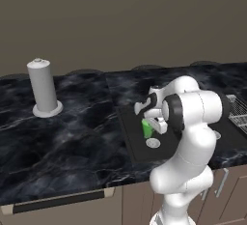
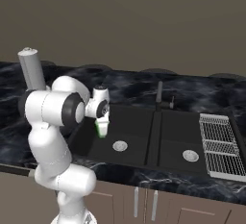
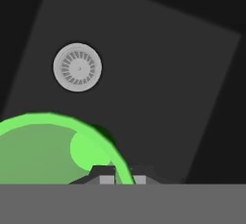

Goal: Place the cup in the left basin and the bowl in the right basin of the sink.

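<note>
Gripper (image 3: 119, 174) is pinched on the green cup's (image 3: 43, 146) thin rim, left basin (image 3: 158, 88) right below; looks light, stiff, probably slippery.

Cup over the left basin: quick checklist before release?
1. Gripper shut on the cup rim, one finger either side of the wall: ok.
2. Cup above the left basin, not the racked right basin: ok.
3. Cup upright, as seen in the right base view: ok.
4. Bare basin floor below, drain off to one side: ok.
5. Cup low enough to release without tipping: cannot tell.
6. Bowl located for the next step: cannot tell.
</note>
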Robot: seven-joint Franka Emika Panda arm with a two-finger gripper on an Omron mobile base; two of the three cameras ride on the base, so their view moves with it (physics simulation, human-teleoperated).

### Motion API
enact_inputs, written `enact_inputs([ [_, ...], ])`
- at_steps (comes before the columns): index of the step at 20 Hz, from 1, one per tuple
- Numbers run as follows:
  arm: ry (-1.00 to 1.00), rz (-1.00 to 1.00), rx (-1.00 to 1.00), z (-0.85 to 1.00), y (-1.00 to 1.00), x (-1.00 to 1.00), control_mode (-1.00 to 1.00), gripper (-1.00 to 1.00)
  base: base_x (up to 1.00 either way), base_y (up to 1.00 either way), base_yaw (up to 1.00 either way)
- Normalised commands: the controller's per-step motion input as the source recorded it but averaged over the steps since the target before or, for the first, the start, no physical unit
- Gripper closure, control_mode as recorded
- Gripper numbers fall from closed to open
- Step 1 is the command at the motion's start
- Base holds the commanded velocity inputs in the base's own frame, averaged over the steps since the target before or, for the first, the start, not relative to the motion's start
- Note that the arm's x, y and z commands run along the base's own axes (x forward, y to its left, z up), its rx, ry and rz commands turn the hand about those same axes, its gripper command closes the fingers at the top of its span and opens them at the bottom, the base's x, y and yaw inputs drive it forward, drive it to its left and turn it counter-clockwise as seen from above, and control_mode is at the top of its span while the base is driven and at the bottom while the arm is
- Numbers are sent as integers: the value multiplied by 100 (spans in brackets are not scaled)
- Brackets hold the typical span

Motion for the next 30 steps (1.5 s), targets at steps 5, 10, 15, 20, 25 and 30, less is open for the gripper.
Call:
enact_inputs([
  [5, -1, 0, 1, -37, -20, 26, -100, 100, 0, 0, 0],
  [10, 0, 5, 0, -40, -12, 34, -100, 100, 0, 0, 0],
  [15, -1, 12, -1, -48, -1, 43, -100, 100, 0, 0, 0],
  [20, -2, 16, 0, -46, -4, 39, -100, 100, 0, 0, 0],
  [25, 3, 15, 0, -35, -4, 40, -100, 100, 0, 0, 0],
  [30, 0, 14, 0, -42, 0, 26, -100, 100, 0, 0, 0],
])
